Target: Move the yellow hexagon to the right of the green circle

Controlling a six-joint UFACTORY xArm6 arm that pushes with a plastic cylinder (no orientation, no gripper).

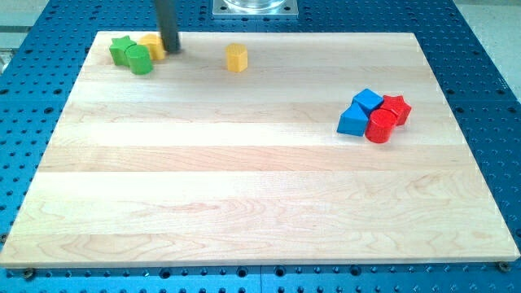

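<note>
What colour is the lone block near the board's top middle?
Yellow block, clearest in the camera view.

I log the wooden bench (244, 187) as my landmark, lying on a blue perforated base plate (488, 73). Near the bench's top-left corner sits a green star (121, 48), with a second yellow block (151, 43) just beside it; its shape I cannot make out. Toward the bench's right edge, four blocks huddle touching: a blue cube (368, 101), a blue triangle (352, 121), a red cylinder (380, 126), and another red block (396, 108).
</note>
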